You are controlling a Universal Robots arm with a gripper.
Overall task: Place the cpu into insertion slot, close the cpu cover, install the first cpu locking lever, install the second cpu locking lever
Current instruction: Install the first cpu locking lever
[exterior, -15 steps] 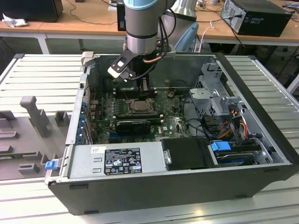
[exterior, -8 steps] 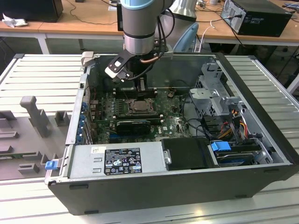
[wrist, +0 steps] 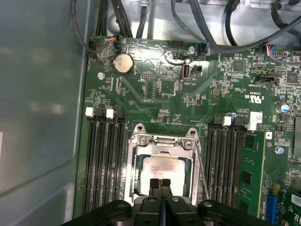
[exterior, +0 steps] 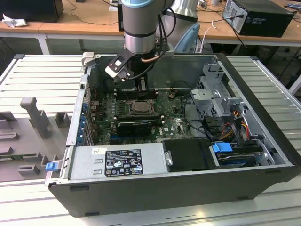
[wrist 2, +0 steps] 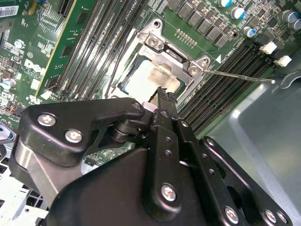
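In the exterior view, my end effector (exterior: 141,92) hung inside the open computer case (exterior: 256,89), which stood on the ribbed worktop (exterior: 42,75). The insertion slot (exterior: 127,109) lay just at six o'clock from my fingertips, with the pale cpu (exterior: 140,107) sitting in it.

In the second wrist view, my end effector (wrist 2: 163,96) had its two fingers pressed together, and I could see nothing clamped between them. The tips were just over the near edge of the cpu (wrist 2: 148,77). The cpu cover (wrist 2: 176,56) seemed to lie flat around the chip. One thin locking lever (wrist 2: 240,76) stood out free across the memory slots (wrist 2: 221,84), not hooked down.

In the first wrist view, the closed tips (wrist: 160,182) were over the cpu (wrist: 164,167), which showed through the window of the cover (wrist: 162,141). The lever (wrist: 202,174) ran beside the frame.

I judged that placing and covering were done and the first lever was the step in hand. It would call for catching a very thin wire and pushing it exactly under its hook.
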